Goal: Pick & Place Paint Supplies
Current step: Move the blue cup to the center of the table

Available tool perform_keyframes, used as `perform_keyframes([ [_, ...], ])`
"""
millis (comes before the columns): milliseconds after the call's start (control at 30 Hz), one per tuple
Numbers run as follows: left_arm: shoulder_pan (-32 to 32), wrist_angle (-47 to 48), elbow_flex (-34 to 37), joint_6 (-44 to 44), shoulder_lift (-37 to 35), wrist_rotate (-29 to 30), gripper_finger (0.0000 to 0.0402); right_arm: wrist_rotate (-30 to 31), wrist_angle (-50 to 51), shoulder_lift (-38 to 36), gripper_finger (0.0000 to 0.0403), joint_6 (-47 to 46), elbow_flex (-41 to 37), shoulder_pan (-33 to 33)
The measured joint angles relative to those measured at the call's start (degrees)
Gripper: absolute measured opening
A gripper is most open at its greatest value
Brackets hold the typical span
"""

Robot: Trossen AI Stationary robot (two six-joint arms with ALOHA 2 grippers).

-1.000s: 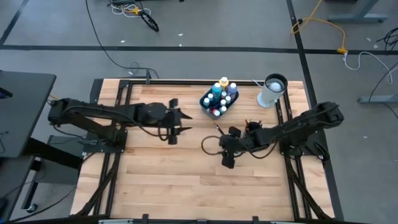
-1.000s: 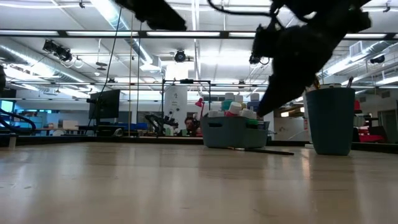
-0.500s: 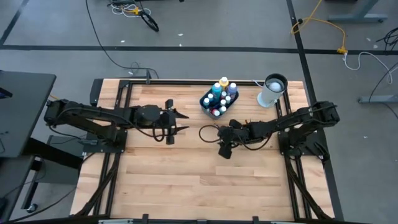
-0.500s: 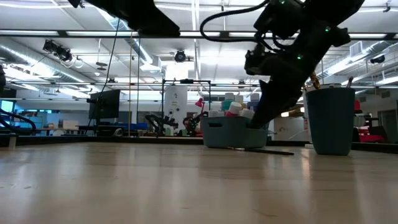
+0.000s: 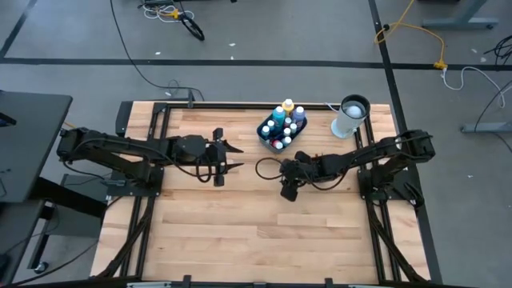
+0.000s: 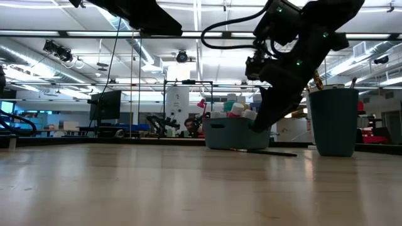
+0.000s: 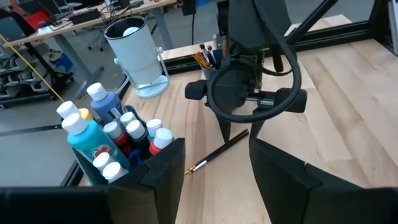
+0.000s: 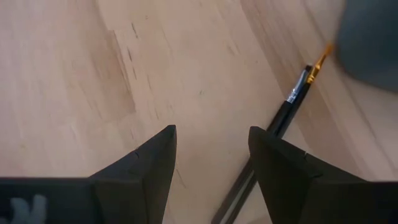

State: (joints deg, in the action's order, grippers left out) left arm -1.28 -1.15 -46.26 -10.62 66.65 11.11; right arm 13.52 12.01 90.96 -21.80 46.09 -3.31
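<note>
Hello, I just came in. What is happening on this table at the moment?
The robot is tidying paint supplies. The paint bottles already stand in a small dark bin. Two paintbrushes lie loose on the table near the bin. The right gripper hangs open just above the brushes, not gripping them. The left gripper waits open and empty, left of the bin. A white cup stands at the far right.

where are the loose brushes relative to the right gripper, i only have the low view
Observer: In the right wrist view the brushes lie flat on the table, off to one side of the open right gripper, not between its fingers.
Operator: is it holding anything
Observer: No. The left wrist view shows nothing between its fingers.
Operator: and the left arm
Observer: From above, the left gripper hovers open and empty, to the left of the bin of paint bottles.
</note>
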Motion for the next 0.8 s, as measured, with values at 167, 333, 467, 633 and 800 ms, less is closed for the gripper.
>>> perform_keyframes([
  [167,0.00,0.02,0.00,0.84,0.00,0.02,0.0189,0.00,0.54,0.00,0.0203,0.22,0.00,0.81],
  [333,0.00,0.12,0.00,0.84,0.00,0.02,0.0189,0.76,3.74,-0.04,0.0203,2.54,0.00,1.35],
  [467,0.02,0.28,0.00,0.82,0.00,0.02,0.0189,0.57,7.12,-0.04,0.0203,3.41,0.00,1.40],
  [633,0.00,0.28,0.00,0.82,0.00,0.02,0.0189,0.48,11.00,-0.04,0.0203,4.90,0.00,1.40],
  [800,0.00,0.33,0.00,0.82,0.02,0.02,0.0189,0.48,12.83,-0.04,0.0203,7.71,0.00,1.40],
])
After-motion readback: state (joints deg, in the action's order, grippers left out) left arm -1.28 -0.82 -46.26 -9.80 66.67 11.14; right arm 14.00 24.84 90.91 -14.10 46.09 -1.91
